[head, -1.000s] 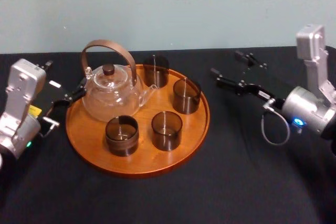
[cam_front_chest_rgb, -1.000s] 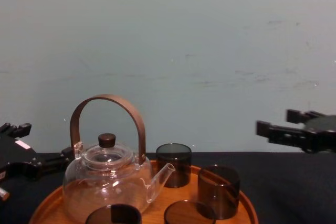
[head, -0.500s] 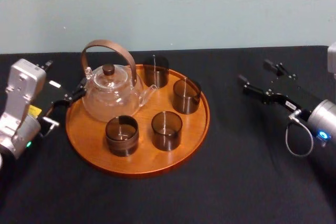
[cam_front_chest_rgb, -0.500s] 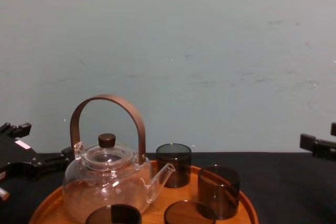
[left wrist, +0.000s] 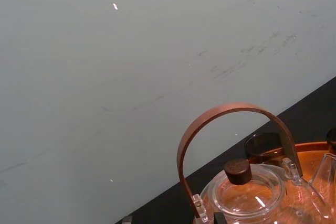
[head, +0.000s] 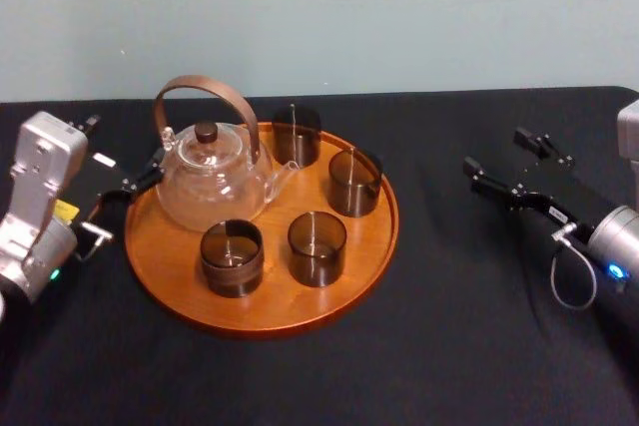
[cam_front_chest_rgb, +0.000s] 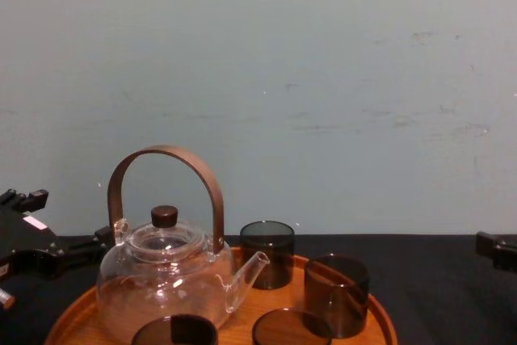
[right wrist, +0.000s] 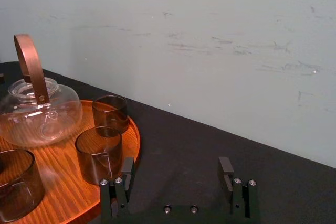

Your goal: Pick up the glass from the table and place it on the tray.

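**Right gripper wide open beside the tray; all four glasses on the tray**

The right gripper [head: 495,151] hangs over the black table [head: 449,346], well off the right side of the tray [head: 275,308]. Its two black fingers [right wrist: 226,167] are spread wide with nothing between them. The left gripper [head: 122,147] sits at the tray's left side, also spread and empty. One of its fingers hangs well above the rim next to the glass teapot [head: 212,185] and does not touch the rim.

The round orange-brown wooden tray lies flat on the table. The clear teapot fills its left half, with the brown arched handle upright, a dark knob on the lid and the spout turned toward the tray's middle.

Four smoky, straight-sided glasses stand upright on the tray:
- The far glass [head: 298,135] stands at the tray's back rim, just beside the spout.
- The right glass [head: 354,183] stands on the tray's right side, nearest the open right gripper.
- The near-left glass [head: 232,257] and the near-right glass [head: 318,247] stand side by side in the tray's front half.

A pale blue-green wall [head: 399,7] rises behind the tray.
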